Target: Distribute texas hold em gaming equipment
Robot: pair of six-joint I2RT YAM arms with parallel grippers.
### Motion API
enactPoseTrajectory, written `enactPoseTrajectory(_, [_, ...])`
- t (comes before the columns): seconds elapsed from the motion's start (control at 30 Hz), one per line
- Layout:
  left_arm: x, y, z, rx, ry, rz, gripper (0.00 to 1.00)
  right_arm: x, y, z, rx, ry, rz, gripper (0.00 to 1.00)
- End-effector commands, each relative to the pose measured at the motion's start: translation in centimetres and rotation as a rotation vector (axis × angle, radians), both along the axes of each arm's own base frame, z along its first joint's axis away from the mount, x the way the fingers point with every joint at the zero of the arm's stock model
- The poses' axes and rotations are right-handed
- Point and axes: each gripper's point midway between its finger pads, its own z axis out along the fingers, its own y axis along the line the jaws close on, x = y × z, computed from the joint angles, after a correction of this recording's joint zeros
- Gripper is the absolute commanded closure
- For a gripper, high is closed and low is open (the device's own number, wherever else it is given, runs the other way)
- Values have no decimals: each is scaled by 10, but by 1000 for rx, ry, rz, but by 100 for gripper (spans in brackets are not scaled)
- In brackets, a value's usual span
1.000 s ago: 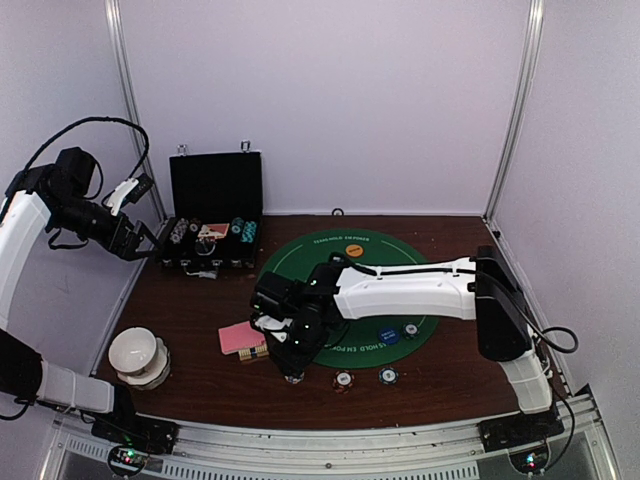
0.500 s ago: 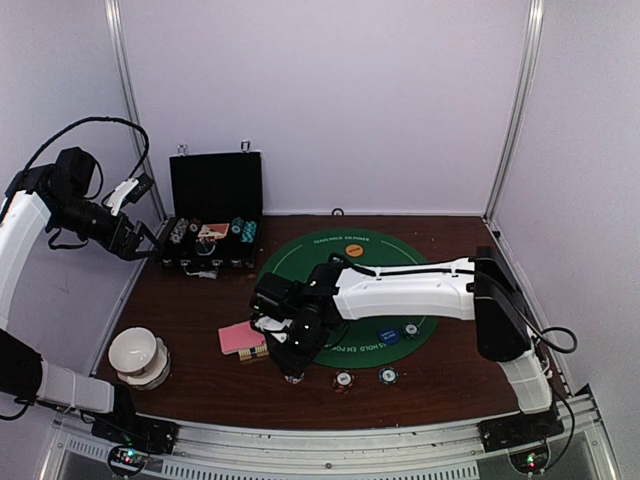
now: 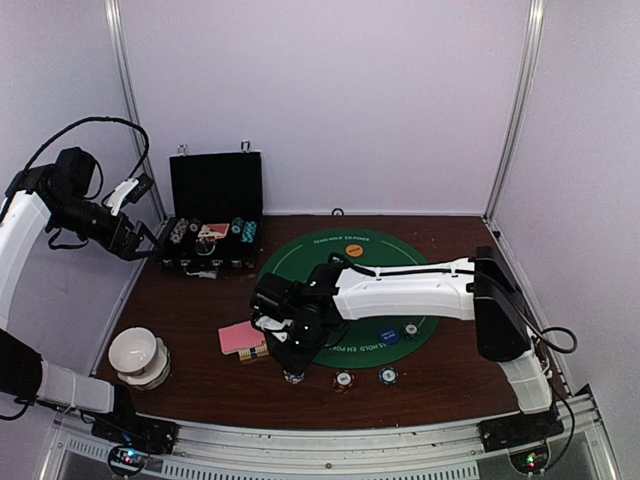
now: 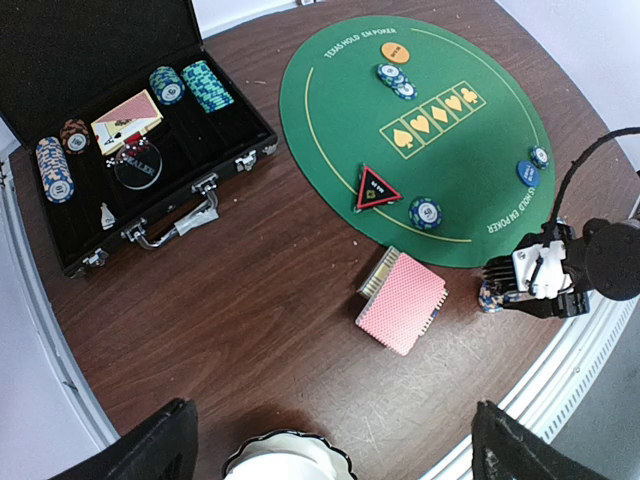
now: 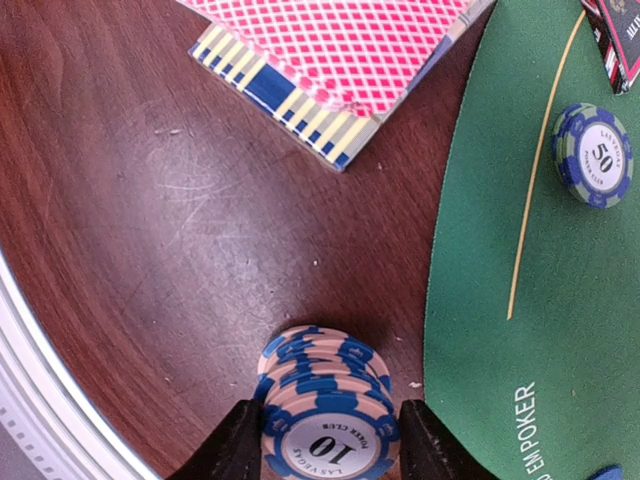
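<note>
From above, my right gripper (image 3: 293,368) is down on the wood just off the near-left rim of the green mat (image 3: 320,250), over a chip stack (image 3: 293,377); the pink-backed cards (image 3: 240,337) lie left of that rim; two loose chips (image 3: 343,380) sit off the mat's near rim; my left gripper (image 3: 140,240) hangs well left of the mat, beside the open black case (image 3: 215,185).

On the left wrist camera, the left jaws stand wide apart and hold nothing; the cards rest on a patterned card box (image 4: 377,272), their long axis slanting toward the mat's rim; a red triangle marker (image 4: 377,187) lies flat just inside that rim.

On the right wrist camera, my fingers (image 5: 240,440) are closed against both sides of the stack's top chip; the stack stands upright, face up, its lower chips staggered toward the card box; a 50 chip (image 5: 595,155) lies on the mat.
</note>
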Motion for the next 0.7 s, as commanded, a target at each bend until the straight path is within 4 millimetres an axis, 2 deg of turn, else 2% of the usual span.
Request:
enactPoseTrajectory(0.0, [-2,0,9,-1,-30,-8,3,-1,-2,-11,-32,-18,13,51])
enactPoseTrajectory(0.17, [-2,0,9,-1,-29,-8,2,-6,2,-7,-5,0,22,58])
enactPoseTrajectory(0.3, [-2,0,9,1,-31,-6,2,-7,4,1,19,0,24,78])
enactPoseTrajectory(0.37, [-2,1,9,2,-31,-5,2,-6,5,7,29,-9,23,85])
enactPoseTrajectory(0.53, [-2,0,9,1,-31,-7,2,3,4,30,47,-58,11,93])
enactPoseTrajectory(0.67, [-3,1,10,3,-34,-5,2,14,1,60,81,-96,0,97])
